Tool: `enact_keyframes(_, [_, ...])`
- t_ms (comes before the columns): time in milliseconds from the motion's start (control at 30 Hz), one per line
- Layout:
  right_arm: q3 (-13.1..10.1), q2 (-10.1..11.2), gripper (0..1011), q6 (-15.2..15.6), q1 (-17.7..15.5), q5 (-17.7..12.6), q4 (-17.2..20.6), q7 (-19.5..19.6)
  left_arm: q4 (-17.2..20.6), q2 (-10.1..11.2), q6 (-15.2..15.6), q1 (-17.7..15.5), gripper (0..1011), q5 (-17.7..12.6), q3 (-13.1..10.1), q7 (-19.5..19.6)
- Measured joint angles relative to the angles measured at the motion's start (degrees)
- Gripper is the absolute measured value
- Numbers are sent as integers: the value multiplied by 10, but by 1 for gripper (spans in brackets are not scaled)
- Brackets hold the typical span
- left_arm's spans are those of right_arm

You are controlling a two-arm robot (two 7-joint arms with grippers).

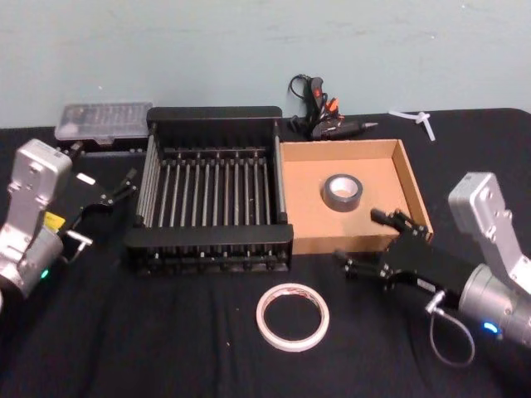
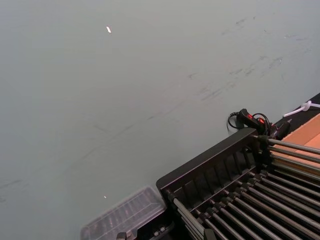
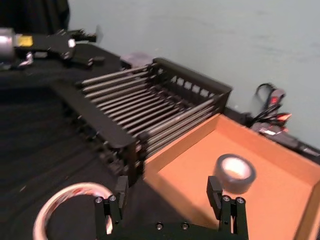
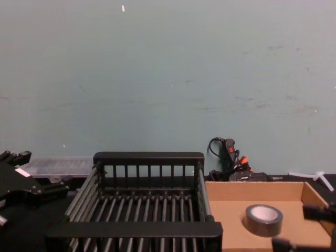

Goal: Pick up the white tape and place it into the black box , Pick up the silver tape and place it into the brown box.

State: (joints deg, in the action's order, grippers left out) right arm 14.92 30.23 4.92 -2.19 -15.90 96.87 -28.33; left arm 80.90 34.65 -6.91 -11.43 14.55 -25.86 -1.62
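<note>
White tape [image 1: 292,317] lies flat on the black desk [image 1: 166,340], just in front of the black box [image 1: 210,189], apart from the right end effector [image 1: 375,242], whose fingers are spread over the brown box's [image 1: 406,178] front edge. Silver tape [image 1: 342,192] rests inside the brown box. Left end effector [image 1: 116,192] hovers left of the black box, fingers wide open. Behind the boxes stands a pale green wall [image 4: 168,79].

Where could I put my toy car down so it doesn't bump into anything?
The black box has nothing in it. Bare cloth lies in front of it, left of the white tape. The brown box has room around the silver tape. It's crowded near the right gripper and behind the boxes, around the glue gun.
</note>
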Motion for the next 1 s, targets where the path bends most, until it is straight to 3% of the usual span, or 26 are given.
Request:
enact_keyframes(400, [38,7,1002,0,-7,7,-7,12,0,0,0,0,1001,0,0,0])
enact_keyframes(667, [65,-4,1002,12,7,18,-27,21,0,0,0,0,1001,0,0,0])
enact_keyframes(1000, [81,-20,1002,6,17,29,-49,31,0,0,0,0,1001,0,0,0])
